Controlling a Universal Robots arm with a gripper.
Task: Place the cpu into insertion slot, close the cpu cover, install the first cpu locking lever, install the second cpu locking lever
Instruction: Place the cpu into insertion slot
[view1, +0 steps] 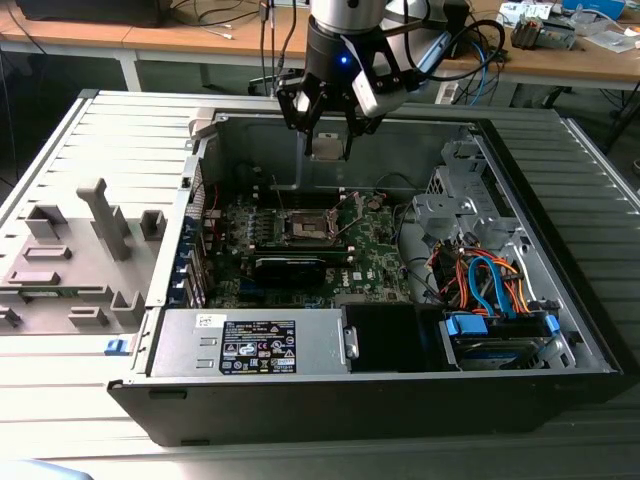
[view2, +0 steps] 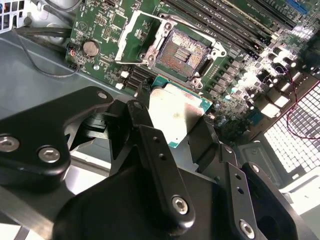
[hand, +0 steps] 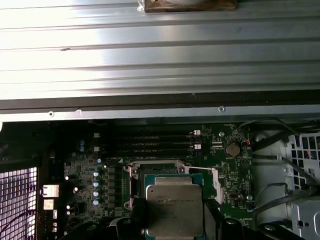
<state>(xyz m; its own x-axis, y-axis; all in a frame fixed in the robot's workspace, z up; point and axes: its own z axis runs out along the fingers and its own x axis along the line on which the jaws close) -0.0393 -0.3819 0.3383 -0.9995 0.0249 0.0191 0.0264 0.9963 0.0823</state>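
- Clamped by two opposite edges in the claw (view2: 175, 119), fingers closed on it: the chip (hand: 175, 210), silvery top facing both wrist views.
- Held in the air above the socket (view2: 182, 54), well apart from it, dark centre of the socket bare.
- Just beside the socket, swung open: the thin metal cover (view2: 131, 39).
- Around these, the green board (view1: 375, 255), flat inside the open computer case (view1: 560, 300).
- Under the case, a ribbed grey table (view1: 60, 140), with grey holders (view1: 100, 215) at the exterior view's left.
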